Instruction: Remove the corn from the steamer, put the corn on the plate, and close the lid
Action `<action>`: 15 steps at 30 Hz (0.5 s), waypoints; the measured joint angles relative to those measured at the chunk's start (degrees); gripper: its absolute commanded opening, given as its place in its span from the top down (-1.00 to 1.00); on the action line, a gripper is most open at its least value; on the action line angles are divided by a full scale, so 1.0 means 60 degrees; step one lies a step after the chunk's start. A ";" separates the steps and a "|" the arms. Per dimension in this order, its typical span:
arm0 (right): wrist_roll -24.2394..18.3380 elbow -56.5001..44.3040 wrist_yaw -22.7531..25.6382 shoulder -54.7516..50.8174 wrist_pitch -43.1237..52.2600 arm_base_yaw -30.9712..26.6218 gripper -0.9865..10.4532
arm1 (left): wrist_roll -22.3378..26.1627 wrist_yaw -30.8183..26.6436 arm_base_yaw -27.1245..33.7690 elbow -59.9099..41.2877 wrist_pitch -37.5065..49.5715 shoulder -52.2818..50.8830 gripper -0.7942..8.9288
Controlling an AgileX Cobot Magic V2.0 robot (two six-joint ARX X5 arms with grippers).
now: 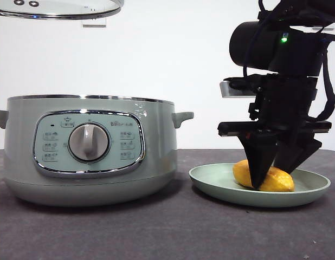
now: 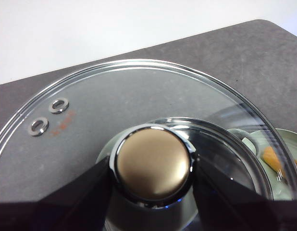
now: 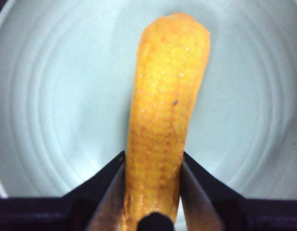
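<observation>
The right gripper is down in the shallow pale green plate, jaws pinching the stubby yellow-orange corn w/ the cob between them. In the front view the corn rests on the plate, so step 2 looks about done; release is prob. next. The cob's long axis runs straight out from the jaws, so opening and lifting straight up should clear it w/o rolling it.

The left gripper holds the domed glass lid, jaws pressed on either side of its knob, high above the large grey-green steamer. The steamer lies below and to the right of the tilted lid, so the left arm is the one to close it, levelling the lid and bringing it across before lowering.
</observation>
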 measured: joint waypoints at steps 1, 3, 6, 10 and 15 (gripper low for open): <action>0.0000 0.0000 0.0004 0.0000 0.0022 -0.0011 0.34 | -0.0004 0.0000 0.0000 0.0000 0.0000 0.0000 0.85; 0.0000 0.0000 0.0004 0.0000 0.0022 -0.0025 0.13 | -0.0004 0.0000 0.0000 0.0000 0.0000 0.0000 0.85; 0.0004 0.0000 0.0018 0.0000 0.0022 -0.0055 0.05 | -0.0004 0.0004 0.0000 0.0000 0.0000 0.0025 0.85; 0.0004 0.0000 0.0022 -0.0157 -0.0164 -0.0062 0.05 | -0.0025 0.0004 0.0000 0.0000 0.0000 0.0219 0.85; 0.0004 0.0000 0.0018 -0.1184 -0.0481 -0.0069 0.06 | -0.0197 0.0251 0.0000 0.0000 0.0025 0.0761 0.85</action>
